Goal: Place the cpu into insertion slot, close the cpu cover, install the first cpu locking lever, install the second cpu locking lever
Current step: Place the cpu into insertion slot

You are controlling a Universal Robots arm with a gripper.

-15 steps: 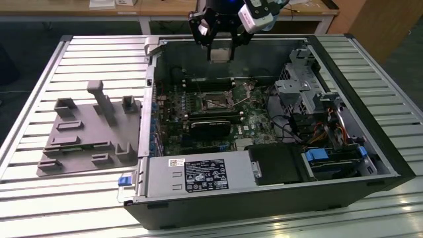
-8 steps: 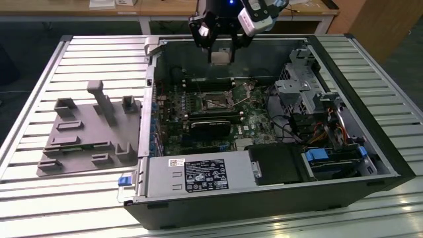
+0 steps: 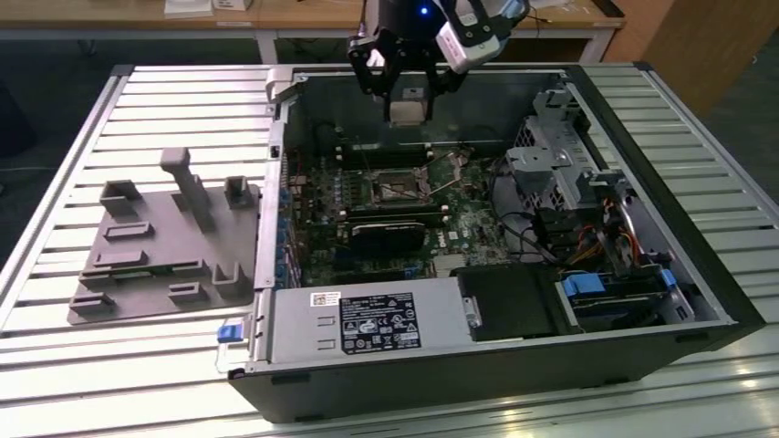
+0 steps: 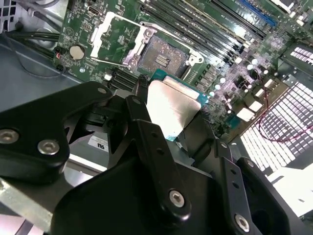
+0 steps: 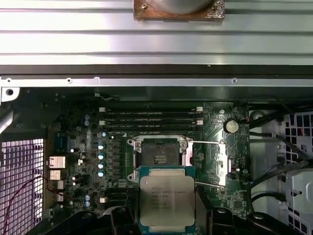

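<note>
The cpu (image 5: 167, 199) is silver-grey with a teal rim, the insertion slot (image 5: 157, 155) dark-framed and brownish, the motherboard (image 5: 213, 122) green.

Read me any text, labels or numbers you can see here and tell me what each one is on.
The cpu, held in the gripper: faint printed lines, too blurred to read.
A black label on the power supply: too small to read.
A white sticker beside it: too small.
No text reads clearly.

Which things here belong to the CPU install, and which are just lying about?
Job in hand:
gripper, shut on the cpu
empty insertion slot
cpu cover, swung open beside it

Lying about:
grey fixture tray
power supply
memory slots
coin battery
</note>
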